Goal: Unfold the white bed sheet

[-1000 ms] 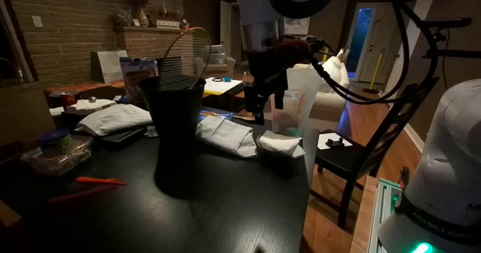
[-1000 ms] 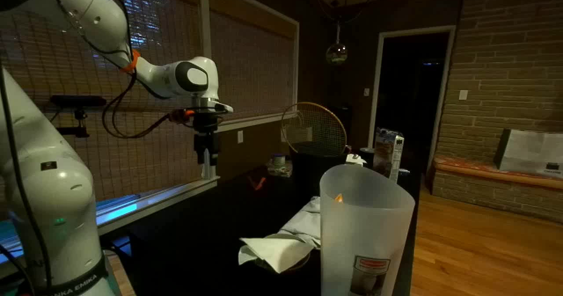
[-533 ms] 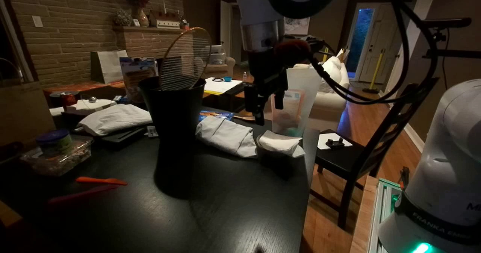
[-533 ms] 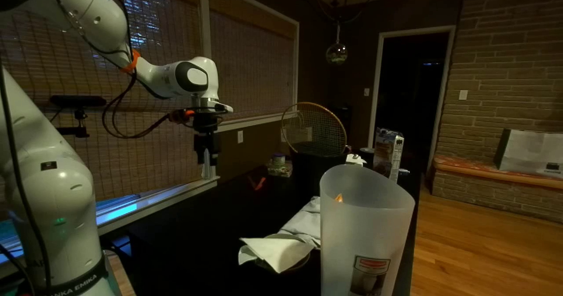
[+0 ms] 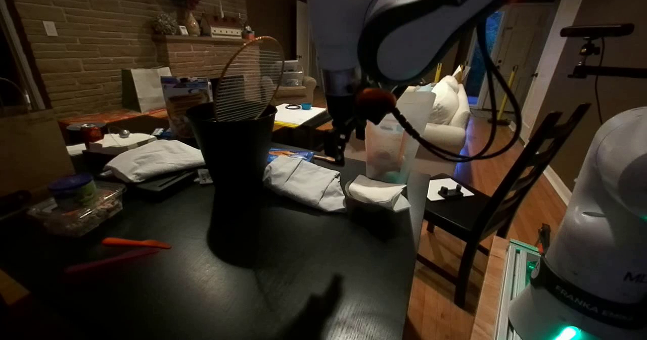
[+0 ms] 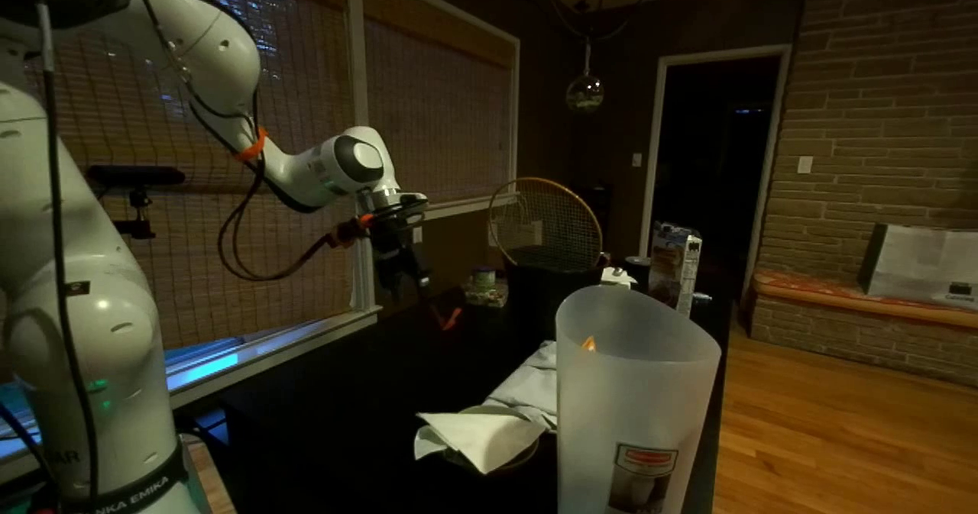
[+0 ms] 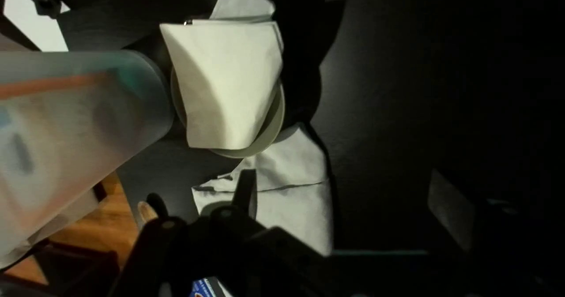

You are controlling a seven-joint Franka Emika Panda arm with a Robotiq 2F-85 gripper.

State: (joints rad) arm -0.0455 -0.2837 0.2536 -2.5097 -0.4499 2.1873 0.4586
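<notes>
Currently, the gripper [image 7: 342, 178] is hovering above the black table [image 5: 263, 294], clear of everything on it, its fingers [image 7: 247, 191] standing wide apart and holding nothing; from where I am standing, the white bed sheet [image 5: 306, 183] is lying folded and wrinkled between the black bin [image 5: 235, 158], where a racket [image 5: 250, 80] is sticking up, and a bowl [image 7: 273, 127] bearing a white napkin [image 7: 231, 85]

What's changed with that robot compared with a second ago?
In an exterior view, the robot arm has moved down and to the right, and its jaws, which hung straight down, now lean. A dark shadow now reaches further over the black table. Nothing was grabbed or let go; the jaws stand open. The bundled white sheet, between the black bin and the napkin, stayed put.
</notes>
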